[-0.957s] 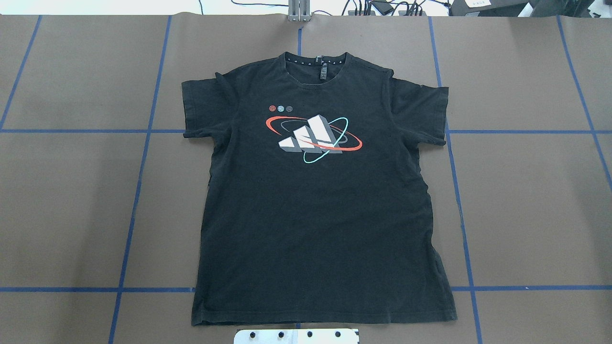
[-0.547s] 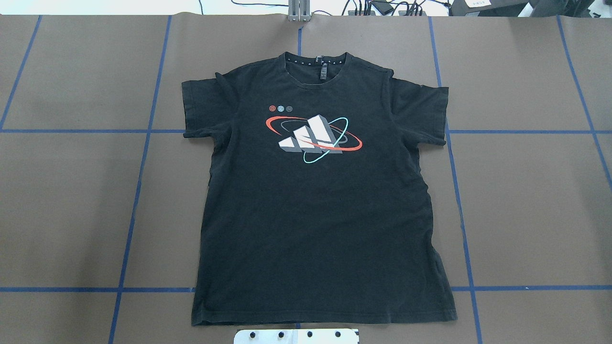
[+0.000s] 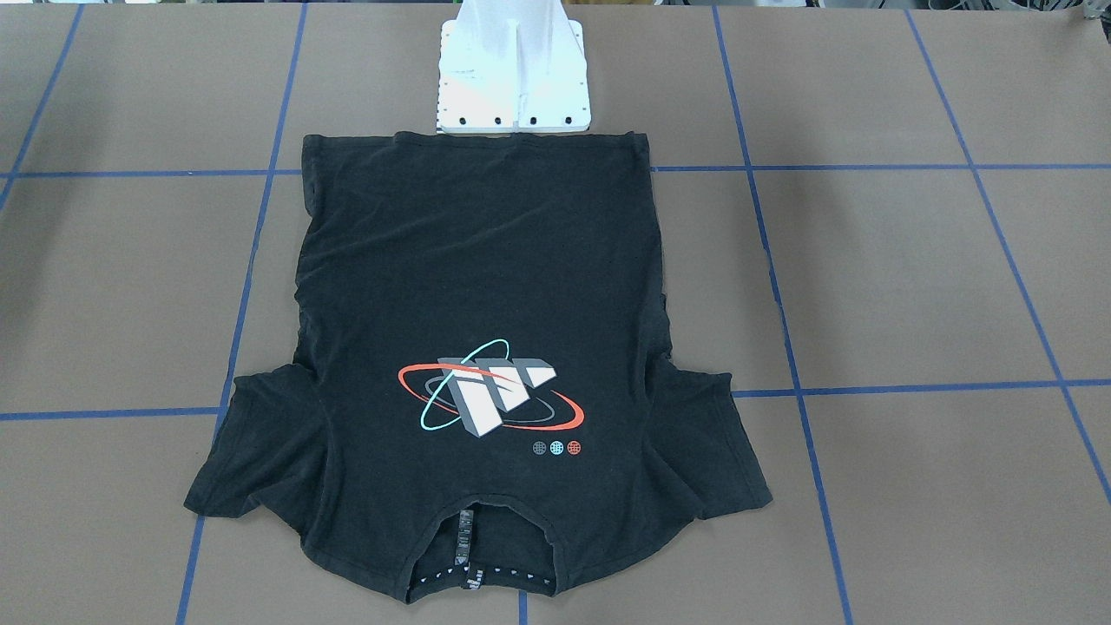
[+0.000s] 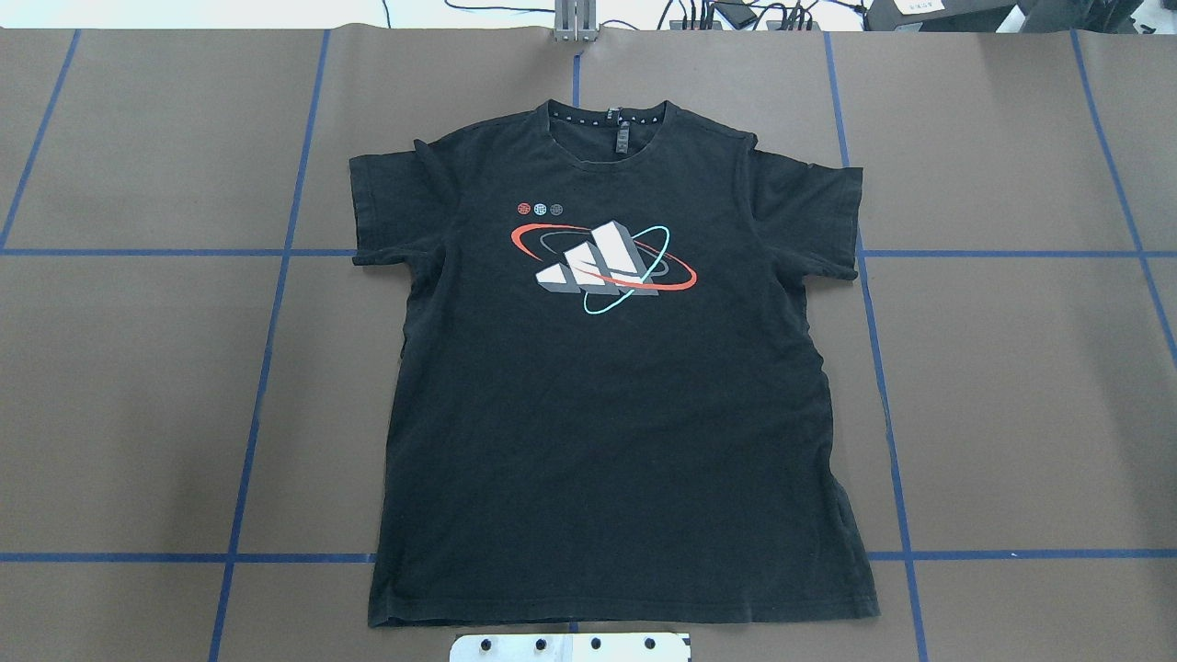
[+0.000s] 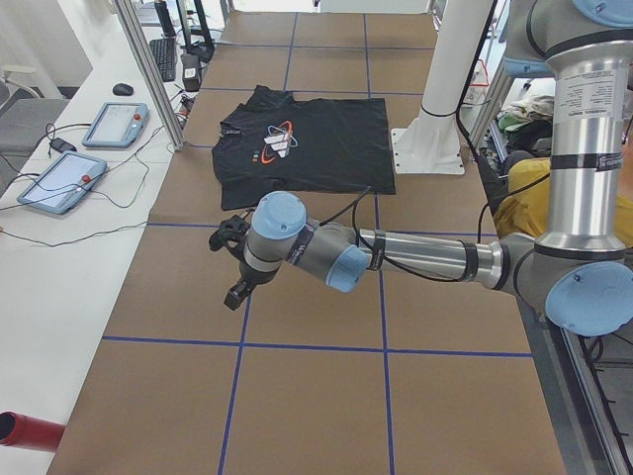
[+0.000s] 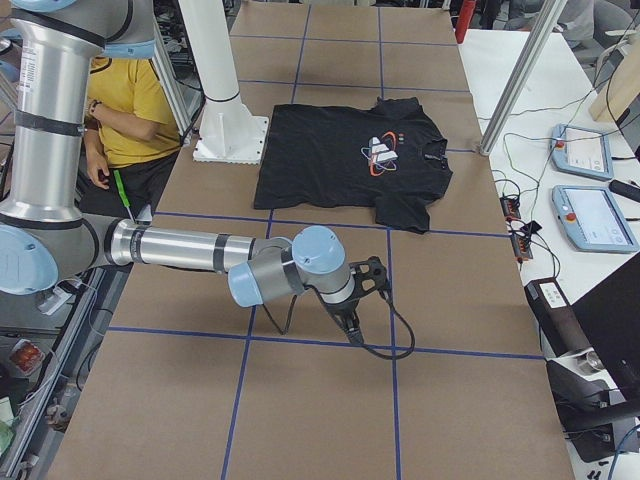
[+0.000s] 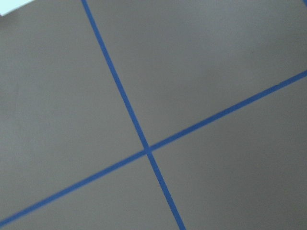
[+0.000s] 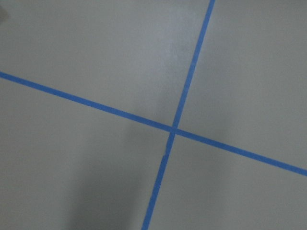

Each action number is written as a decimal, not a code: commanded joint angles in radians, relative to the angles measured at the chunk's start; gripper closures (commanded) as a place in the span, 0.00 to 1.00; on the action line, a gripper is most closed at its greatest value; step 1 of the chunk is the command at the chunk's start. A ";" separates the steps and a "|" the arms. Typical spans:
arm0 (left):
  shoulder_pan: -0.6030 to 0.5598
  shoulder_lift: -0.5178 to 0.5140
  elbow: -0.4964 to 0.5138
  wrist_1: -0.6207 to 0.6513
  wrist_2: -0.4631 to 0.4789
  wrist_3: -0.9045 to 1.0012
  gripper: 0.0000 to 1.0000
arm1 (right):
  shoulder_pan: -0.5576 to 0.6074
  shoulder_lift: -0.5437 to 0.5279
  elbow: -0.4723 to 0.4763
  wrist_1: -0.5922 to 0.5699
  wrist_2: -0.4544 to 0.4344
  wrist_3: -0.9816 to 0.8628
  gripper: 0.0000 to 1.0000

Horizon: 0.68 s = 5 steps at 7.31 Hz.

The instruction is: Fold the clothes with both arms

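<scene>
The worktop (image 4: 1011,386) is covered with brown paper and is divided into large squares by blue tape lines (image 4: 267,349). Along its far edge, a white side bench (image 5: 59,237) is seen, with cables lying on it. Two silver posts (image 5: 148,69) are placed between the bench and the worktop.

The left arm (image 5: 425,257) is stretched out high over the worktop towards the robot's left end, well apart from the garment. The right arm (image 6: 190,248) is stretched out in the same way towards the other end. Each is shown only in a side view, so it cannot be told whether the left jaws or the right jaws are spread or pressed together. In both wrist views only bare paper and one tape crossing (image 7: 147,150) are shown.

The black T-shirt (image 4: 607,414) is laid flat in the middle of the worktop, graphic side up, with both sleeves spread out. Its hem lies just beside the white base mount (image 3: 512,78) and its collar (image 4: 607,119) is turned away from the robot. A person in a yellow shirt (image 6: 130,105) is seated behind the mount. Two tablet-like pendants (image 5: 114,124) are placed on the bench. The grey-white block graphic (image 4: 602,267), crossed by an orange-red ring and a teal ring, is printed on the chest.
</scene>
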 commanded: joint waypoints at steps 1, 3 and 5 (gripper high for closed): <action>0.014 -0.085 0.008 -0.186 -0.002 -0.362 0.00 | -0.073 0.115 -0.006 -0.002 0.013 0.136 0.01; 0.059 -0.092 0.025 -0.281 0.000 -0.447 0.00 | -0.196 0.229 -0.028 0.003 0.002 0.392 0.00; 0.105 -0.086 0.028 -0.321 -0.008 -0.449 0.00 | -0.307 0.442 -0.164 0.004 -0.038 0.514 0.00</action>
